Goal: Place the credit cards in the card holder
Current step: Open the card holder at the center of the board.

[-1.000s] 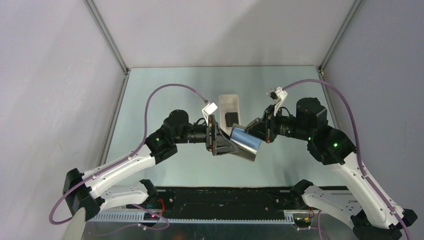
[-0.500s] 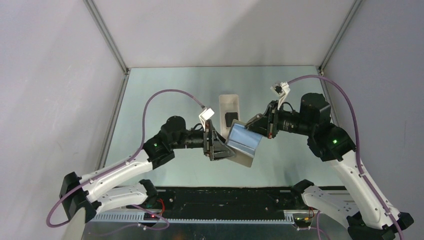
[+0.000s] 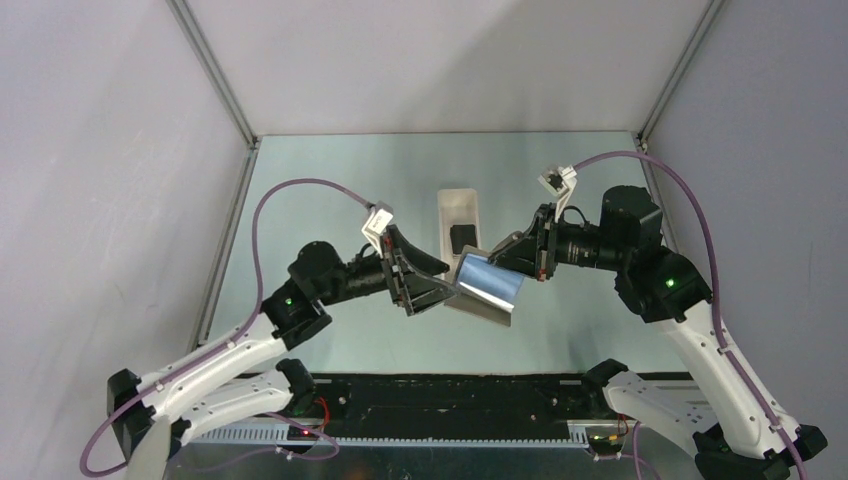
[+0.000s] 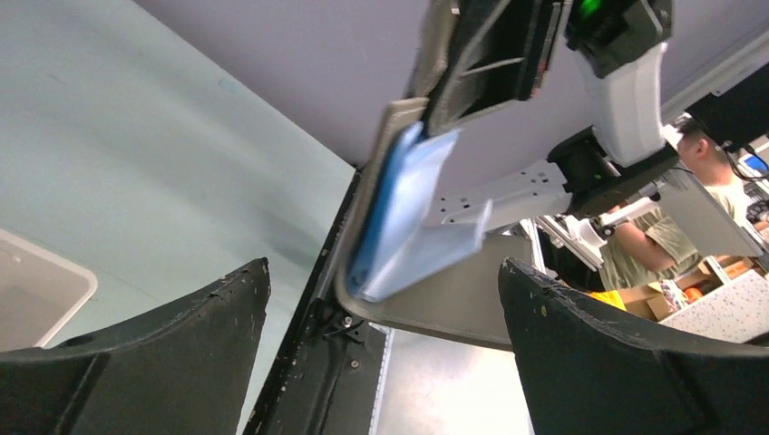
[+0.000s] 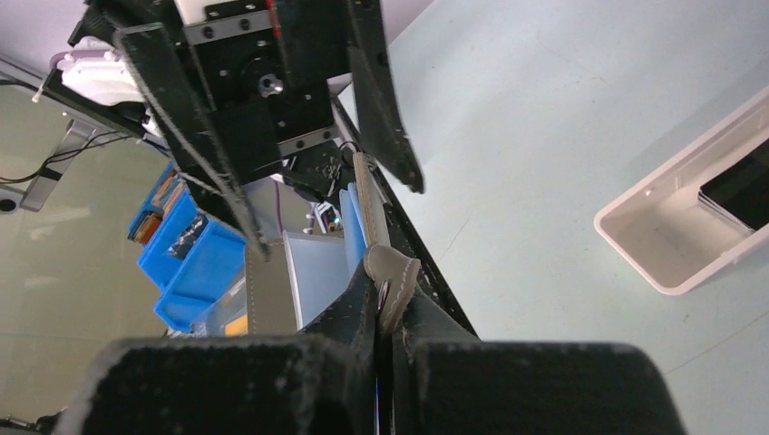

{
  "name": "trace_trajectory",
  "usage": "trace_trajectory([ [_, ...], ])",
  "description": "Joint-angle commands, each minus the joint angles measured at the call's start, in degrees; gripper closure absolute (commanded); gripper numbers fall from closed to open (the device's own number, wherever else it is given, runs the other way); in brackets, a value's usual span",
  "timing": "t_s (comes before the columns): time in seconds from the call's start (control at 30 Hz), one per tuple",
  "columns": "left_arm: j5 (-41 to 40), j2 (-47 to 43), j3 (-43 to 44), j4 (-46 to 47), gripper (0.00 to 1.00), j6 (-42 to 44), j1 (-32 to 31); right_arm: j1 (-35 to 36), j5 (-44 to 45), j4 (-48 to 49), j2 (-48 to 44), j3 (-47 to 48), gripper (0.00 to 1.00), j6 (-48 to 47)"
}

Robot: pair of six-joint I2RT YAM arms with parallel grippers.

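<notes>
The right gripper point(image 3: 503, 262) pinches the card holder point(image 3: 488, 285) aloft, pockets splayed toward the left gripper point(image 3: 432, 283) — wide open, empty — seemingly ready to receive credit cards point(image 3: 461, 238).

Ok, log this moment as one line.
card holder: unfolded, lifted off table | right tool: shut on card holder | left tool: open, empty, facing card holder | credit cards: in white tray

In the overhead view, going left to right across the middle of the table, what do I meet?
Left gripper, open → card holder → right gripper, shut on it. The white tray behind overlaps them, so I skip it.
</notes>
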Motion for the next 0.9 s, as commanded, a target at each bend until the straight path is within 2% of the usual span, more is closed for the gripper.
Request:
trace_trajectory([
  [0.0, -1.67, 1.6, -0.05, 2.64, 0.0, 0.06, 1.3, -0.23, -2.55, 2.7, -0.85, 1.5, 1.0, -0.72],
  [0.2, -2.37, 2.98, 0.44, 3.6, 0.0, -1.72, 3.73, -0.03, -5.07, 3.64, -1.25, 1.01, 1.0, -1.6],
  [0.6, 4.67, 7.59, 2.95, 5.47, 0.01, -2.13, 3.81, 0.22, -4.28, 2.76, -0.65, 0.97, 1.0, -2.42],
  [0.87, 2.9, 1.64, -0.67, 9.77, 0.0, -2.62, 3.76, 0.17, -5.06, 3.01, -0.19, 0.58, 1.0, -2.63],
])
